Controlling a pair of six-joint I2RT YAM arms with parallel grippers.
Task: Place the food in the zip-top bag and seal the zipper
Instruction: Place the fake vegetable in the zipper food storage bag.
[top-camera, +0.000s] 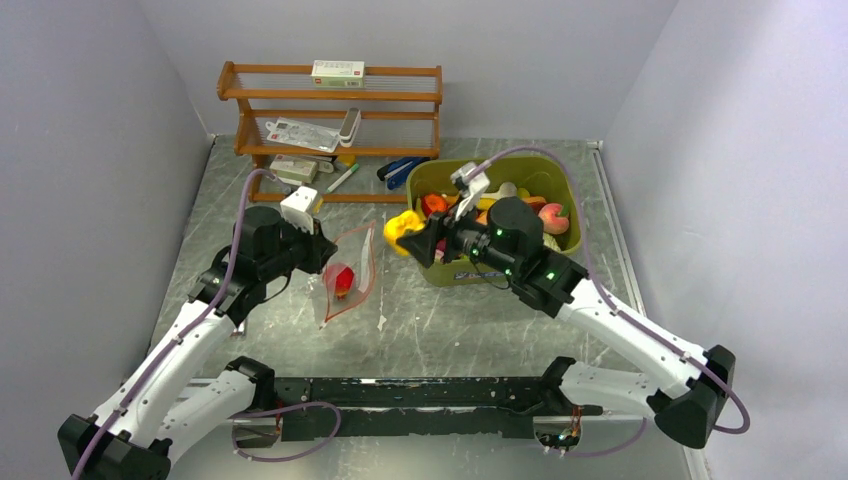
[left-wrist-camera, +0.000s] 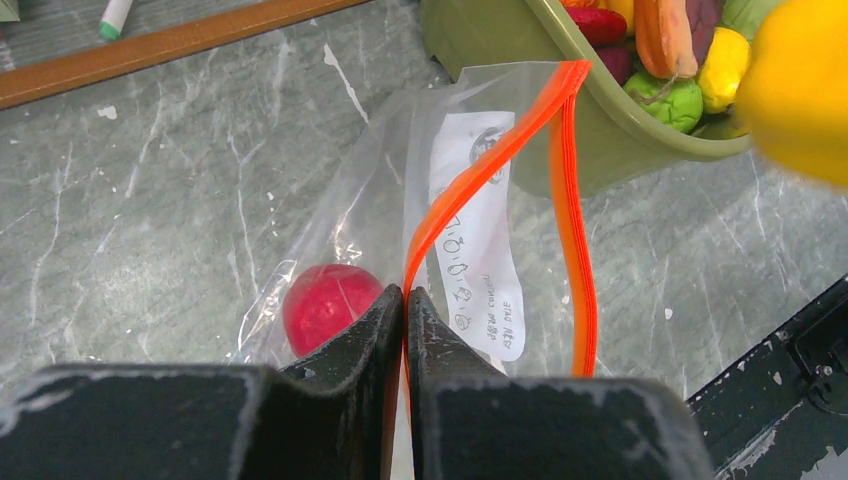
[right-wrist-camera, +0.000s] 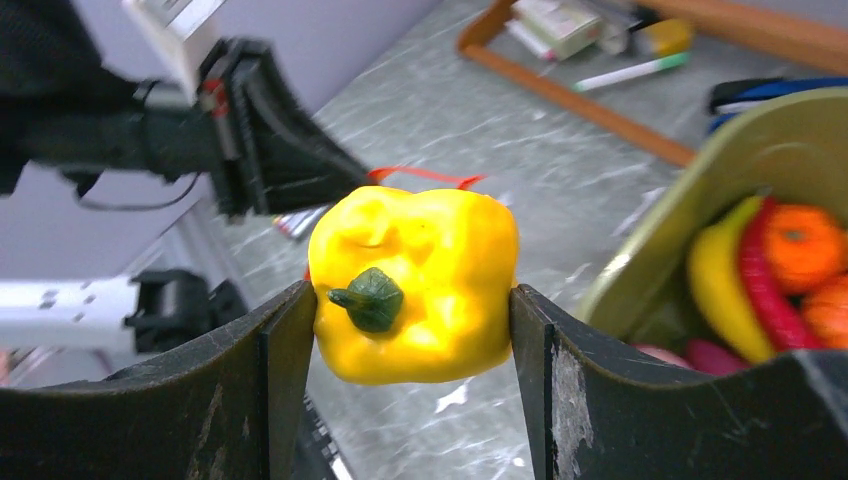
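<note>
Two arms share this job, and each holds its thing for a reason. The left jaws are pinched shut on one lip of the zipper (left-wrist-camera: 572, 220), right at their tips. I think they lift that lip so the mouth of the zip-top bag (left-wrist-camera: 400, 160) gapes open. The other lip runs off to the right of the left jaws, apart from the pinched one, so there is a gap between them. The bag hangs from the left jaws and stretches away in front of them. A round red toy fruit (left-wrist-camera: 325, 305) is already inside it, just left of the jaw tips.

The right jaws squeeze a yellow toy pepper (right-wrist-camera: 415, 285), one jaw on each side. The pepper fills the space between them and hangs in the air. Just past the pepper, beyond the right jaws, a bit of the red zipper shows. More toy food (right-wrist-camera: 760, 270) waits in the olive-green tub (left-wrist-camera: 620, 150), off to the right of the right jaws.

The pepper looks ready to go down into the gap. That gap looks thin next to the pepper, so it may catch on a lip. The zipper is not sealed yet.
</note>
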